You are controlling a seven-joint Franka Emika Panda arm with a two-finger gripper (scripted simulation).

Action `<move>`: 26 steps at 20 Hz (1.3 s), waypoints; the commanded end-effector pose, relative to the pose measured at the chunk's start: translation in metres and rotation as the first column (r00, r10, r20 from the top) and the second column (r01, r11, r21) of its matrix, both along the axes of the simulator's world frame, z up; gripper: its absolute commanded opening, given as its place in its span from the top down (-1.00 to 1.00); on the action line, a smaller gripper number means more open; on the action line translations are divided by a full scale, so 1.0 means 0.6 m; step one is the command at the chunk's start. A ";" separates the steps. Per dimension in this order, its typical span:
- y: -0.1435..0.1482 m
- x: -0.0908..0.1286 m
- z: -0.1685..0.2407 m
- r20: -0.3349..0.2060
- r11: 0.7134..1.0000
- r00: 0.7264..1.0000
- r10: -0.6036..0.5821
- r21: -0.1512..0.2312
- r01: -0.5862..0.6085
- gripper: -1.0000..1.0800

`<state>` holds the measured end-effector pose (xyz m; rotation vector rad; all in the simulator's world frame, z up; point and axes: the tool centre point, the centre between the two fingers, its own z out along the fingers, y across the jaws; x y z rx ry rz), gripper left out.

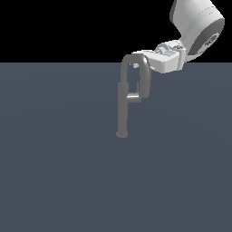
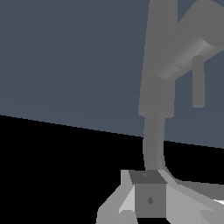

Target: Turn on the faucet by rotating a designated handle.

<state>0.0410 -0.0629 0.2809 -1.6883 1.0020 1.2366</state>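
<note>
One faucet [image 1: 123, 106] is seen frame centre; its handle [image 1: 133, 97], a thin rigid slippery bar, should be pushed near its tip. Gripper [image 1: 144, 59] state cannot be told.

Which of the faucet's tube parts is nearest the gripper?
The dark-grey arched spout, whose top bend is next to the white gripper; the short silvery handle and straight post sit lower.

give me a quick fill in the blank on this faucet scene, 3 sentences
1. The faucet stands on a ____ foot.
2. The handle juts from the post toward the exterior view's ____.
3. The spout is shaped like an upside-down letter ____.

Missing words: round; right; U
</note>
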 end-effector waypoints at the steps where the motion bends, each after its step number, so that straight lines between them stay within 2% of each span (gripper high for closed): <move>1: -0.005 0.008 -0.028 -0.051 0.998 0.998 -0.042 0.040 0.044 1.00; 6: -0.010 0.017 -0.077 -0.138 0.988 0.985 -0.106 0.098 0.121 1.00; 11: -0.012 0.020 -0.108 -0.193 0.977 0.971 -0.143 0.130 0.169 1.00; 20: -0.011 0.020 -0.117 -0.208 0.973 0.966 -0.152 0.138 0.183 1.00; 26: -0.015 -0.002 -0.104 -0.208 0.973 0.966 -0.152 0.139 0.183 1.00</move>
